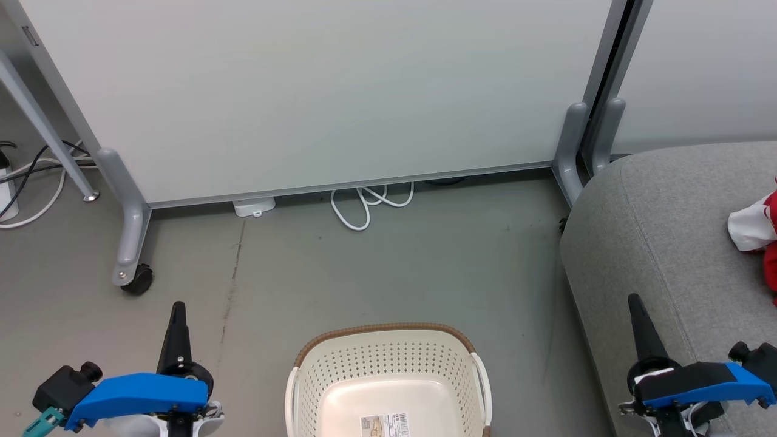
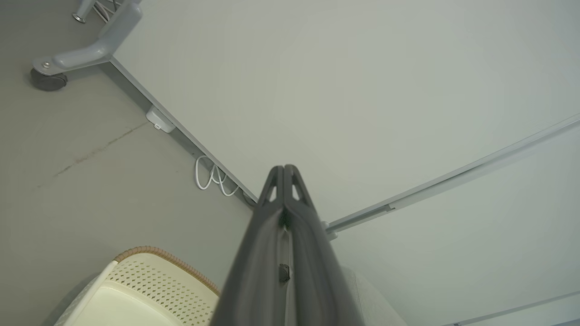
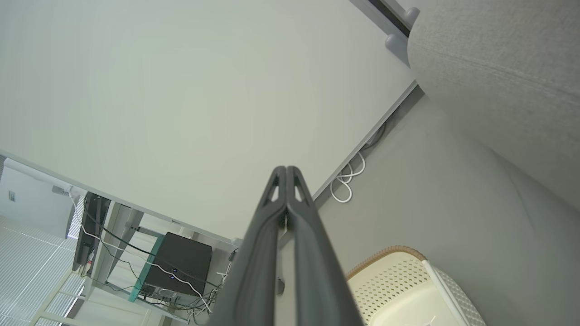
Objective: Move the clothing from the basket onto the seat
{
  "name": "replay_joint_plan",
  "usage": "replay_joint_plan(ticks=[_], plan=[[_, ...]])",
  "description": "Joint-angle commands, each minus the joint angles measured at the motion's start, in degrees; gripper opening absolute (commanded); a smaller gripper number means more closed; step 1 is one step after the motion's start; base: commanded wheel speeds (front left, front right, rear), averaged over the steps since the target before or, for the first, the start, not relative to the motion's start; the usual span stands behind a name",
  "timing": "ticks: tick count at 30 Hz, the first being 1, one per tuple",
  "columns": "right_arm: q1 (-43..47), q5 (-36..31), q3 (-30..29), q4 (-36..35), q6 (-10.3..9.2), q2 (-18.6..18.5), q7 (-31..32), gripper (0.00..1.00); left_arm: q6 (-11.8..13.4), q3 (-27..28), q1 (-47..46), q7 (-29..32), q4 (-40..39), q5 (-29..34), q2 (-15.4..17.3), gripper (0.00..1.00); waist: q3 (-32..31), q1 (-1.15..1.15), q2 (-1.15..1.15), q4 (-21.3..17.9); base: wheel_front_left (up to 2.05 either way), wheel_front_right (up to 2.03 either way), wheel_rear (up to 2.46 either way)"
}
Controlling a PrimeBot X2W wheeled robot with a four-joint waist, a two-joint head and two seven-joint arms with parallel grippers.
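Note:
The cream perforated basket (image 1: 388,376) with a brown rim stands on the floor at the bottom centre; its inside holds a paper label and no fabric that I can see. It also appears low in both wrist views (image 2: 149,290) (image 3: 408,285). Red and white clothing (image 1: 759,230) lies on the grey seat (image 1: 661,243) at the right edge, partly cut off by the frame. My left gripper (image 1: 178,308) (image 2: 284,168) is shut and empty, left of the basket. Shut as well, my right gripper (image 1: 634,300) (image 3: 286,170) holds nothing and hovers by the seat's front edge.
A pale partition panel (image 1: 315,91) on grey wheeled feet (image 1: 130,267) stands behind the basket. White cables (image 1: 364,206) loop on the floor under it, and more cables (image 1: 30,182) lie at the far left. Open grey floor (image 1: 394,273) lies between panel and basket.

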Motion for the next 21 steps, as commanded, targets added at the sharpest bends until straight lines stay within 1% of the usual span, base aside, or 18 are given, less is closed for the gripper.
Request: replay_joint_plan(ticks=[1, 21], plan=[[-0.9, 1.74, -0.23, -0.97, 0.02, -0.3, 0.52, 0.0, -0.25, 0.37, -1.58, 0.42, -0.68, -1.58, 0.05, 0.0, 0.0, 0.0, 0.0, -0.04, 0.0, 0.0, 0.0], [-1.0, 13.72, -1.02, -1.8, 0.02, -0.35, 3.52, 0.0, -0.85, 1.6, -2.04, 3.38, -0.89, -13.1, 0.04, 0.0, 0.05, 0.0, 0.0, -0.62, 0.0, 0.0, 0.0]])
